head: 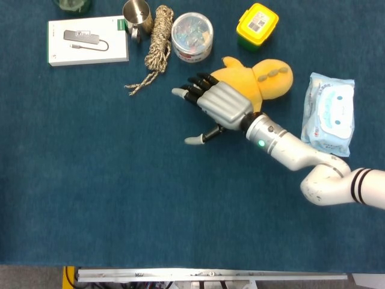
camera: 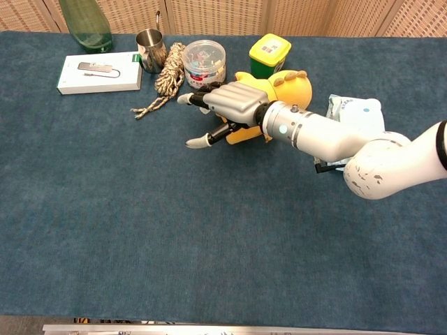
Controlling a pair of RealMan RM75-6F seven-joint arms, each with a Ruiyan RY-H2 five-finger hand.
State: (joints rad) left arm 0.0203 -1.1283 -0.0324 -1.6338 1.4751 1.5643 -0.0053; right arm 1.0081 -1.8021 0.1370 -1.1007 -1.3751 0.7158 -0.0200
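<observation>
Scanning left to right across the blue desk [head: 90,198]: a white box [head: 88,40] and a steel cup [head: 137,14] are seen well off to the left of and beyond the robot hand, with a green bottle [camera: 85,22] behind the box in the chest view. A coil of rope [head: 155,45] is laid just beyond the fingertips [head: 178,93], its frayed end nearest them but apart. A round clear tub [head: 192,37] is set beyond the hand, near it.

The right robot hand [head: 218,107] is held palm-down with fingers spread and nothing gripped; the thumb is stuck out toward the robot. No contact with the rope is shown.

The yellow plush toy [head: 264,78] is found immediately to the right of and behind the hand, on the wrist side; the back of the hand overlaps its lower edge in both views, so touching or merely above cannot be told. Its long axis is run roughly left-right, the round head away from the fingers. The fingers are pointed away from the toy, toward the rope.

Further right, a yellow-lidded green box [head: 257,24] is placed beyond the toy, and a wet-wipes pack [head: 329,113] beside the forearm. The left robot hand is shown in neither view, so the right one is judged nearer.
</observation>
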